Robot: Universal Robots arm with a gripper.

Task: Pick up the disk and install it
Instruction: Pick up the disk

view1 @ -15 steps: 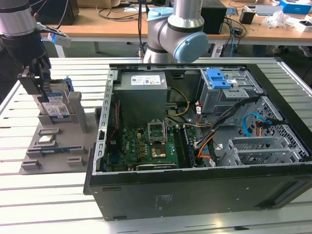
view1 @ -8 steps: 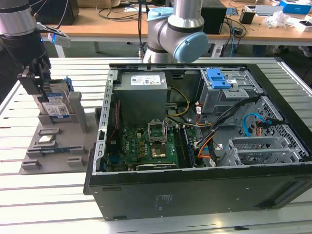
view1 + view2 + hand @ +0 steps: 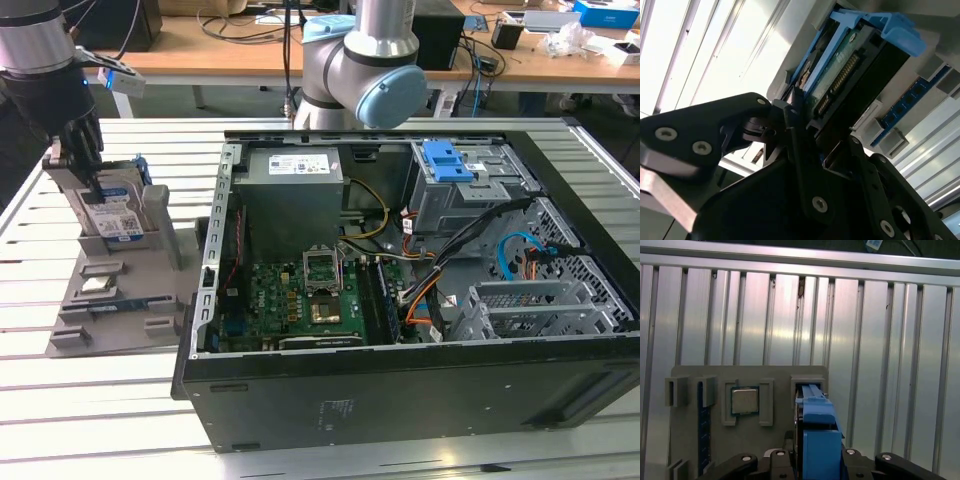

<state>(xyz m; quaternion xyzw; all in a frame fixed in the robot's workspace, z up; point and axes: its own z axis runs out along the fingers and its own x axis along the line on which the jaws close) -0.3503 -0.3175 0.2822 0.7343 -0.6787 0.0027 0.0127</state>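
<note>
The disk (image 3: 115,218) has a silver metal body with a paper label and a smooth blue plastic frame. The gripper (image 3: 88,170) looks matt black. The table (image 3: 90,410) is ribbed shiny metal; the holder (image 3: 140,310) is matt grey plastic.

The arm (image 3: 345,65) is built of silver-grey rounded joints, one capped in pale blue. Its gripper (image 3: 90,170) is matte black, with angular linkage plates fastened by small silver screws (image 3: 701,147).
</note>
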